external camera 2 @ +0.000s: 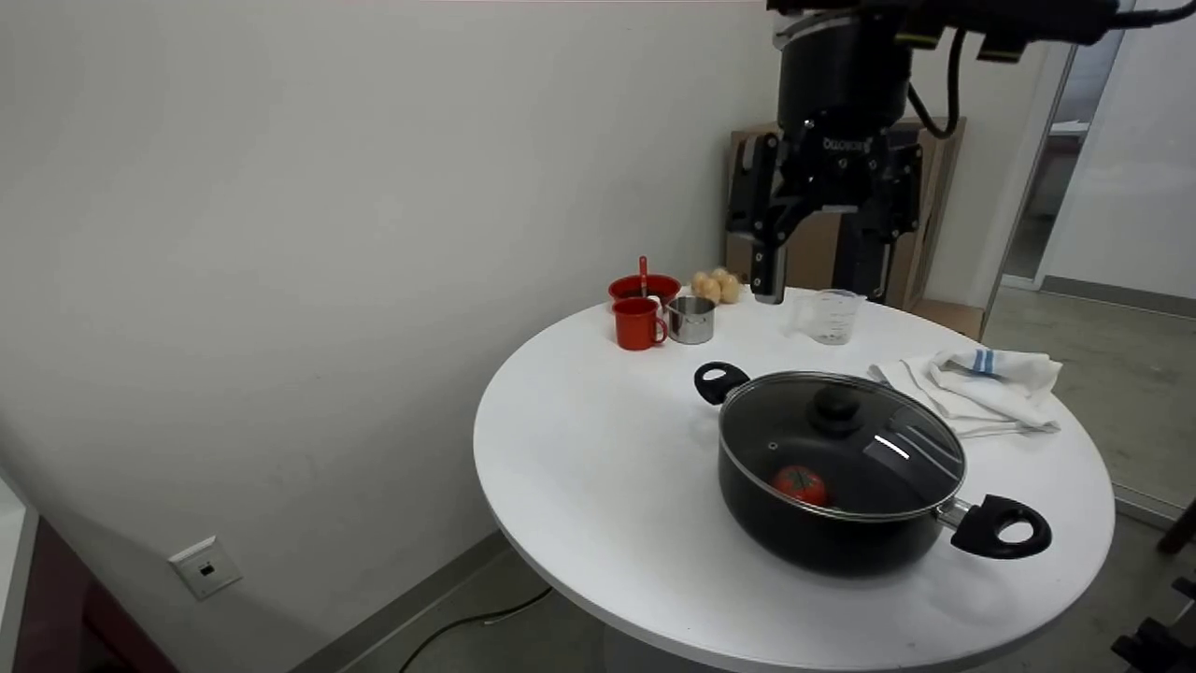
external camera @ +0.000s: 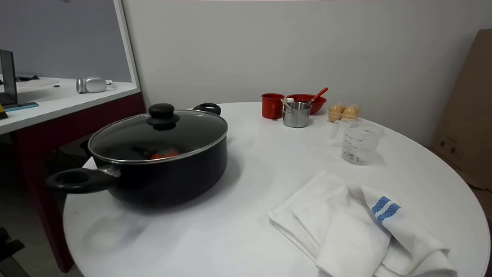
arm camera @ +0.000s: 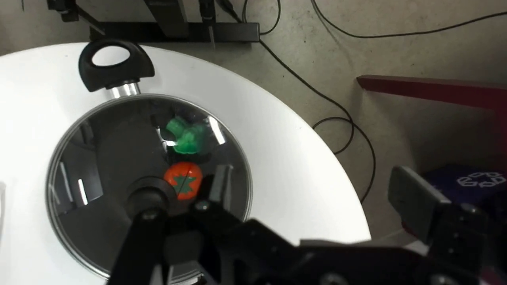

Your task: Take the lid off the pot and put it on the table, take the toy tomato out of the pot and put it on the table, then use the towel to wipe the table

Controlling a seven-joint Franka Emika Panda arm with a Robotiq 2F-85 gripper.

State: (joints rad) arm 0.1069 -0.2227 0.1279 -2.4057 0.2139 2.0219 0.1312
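The glass lid [external camera: 192, 129] rests on the black pot [external camera: 180, 184], its black knob [external camera 2: 834, 404] upright. Through the glass I make out the toy tomato [external camera 2: 799, 484], lying inside; the wrist view also shows the tomato [arm camera: 178, 174] close to the knob. In an exterior view my gripper [external camera 2: 820, 276] hangs above the white table [external camera 2: 598, 486], higher than the pot. Its fingers are wide apart with nothing between them, and the wrist view agrees about the gripper [arm camera: 317, 188]. A crumpled white towel [external camera: 353, 234] with blue stripes lies on the table, apart from the pot.
A green toy [arm camera: 188, 138] shows under the lid. Toward the wall stand a red cup [external camera: 272, 105], a steel cup [external camera: 297, 115], a red bowl [external camera 2: 645, 285] and toy eggs [external camera: 344, 112]. A clear measuring cup [external camera: 361, 144] stands between them and the towel. Two loop handles stick out from the pot.
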